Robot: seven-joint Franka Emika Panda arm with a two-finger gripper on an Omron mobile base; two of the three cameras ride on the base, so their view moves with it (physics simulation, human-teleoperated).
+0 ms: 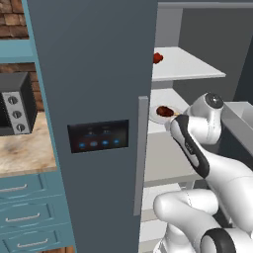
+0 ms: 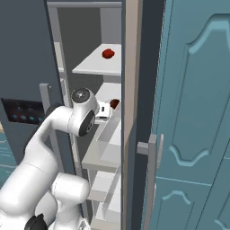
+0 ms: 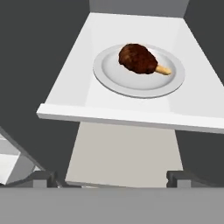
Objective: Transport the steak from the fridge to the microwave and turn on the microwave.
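**Inspector:** State of the gripper [image 3: 111, 178]?

**Assistant:** Jaws spread wide, nothing between them. In the hand view the two dark finger tips sit far apart at the bottom edge, with bare shelf and gap between.

**Inspector:** Location of the steak [image 3: 138, 58]?

**Assistant:** Inside the open fridge [image 1: 94, 123], on a white round plate [image 3: 109, 70] resting on a white inner shelf [image 3: 70, 87]. From the tool it lies ahead and above the finger tips in the hand view, slightly toward the right tip, and well apart from both. No contact yet.

**Inspector:** Its long axis?

**Assistant:** Runs across the view, tilted downward to the right. The bulky end is on the left; a pale bone-like stub pokes out on the right.

**Inspector:** Surfaces and shapes?

**Assistant:** The meat is a rounded, dark reddish-brown lump with a rough, mottled skin. The plate is smooth with a shallow raised rim. The shelf is flat, matte white, with a squared front lip nearest the tool.

**Inspector:** Your judgement on the coming move?

**Assistant:** The tool likely needs to advance over the shelf lip and close across the lump's narrow width. The plate rim could catch a finger.
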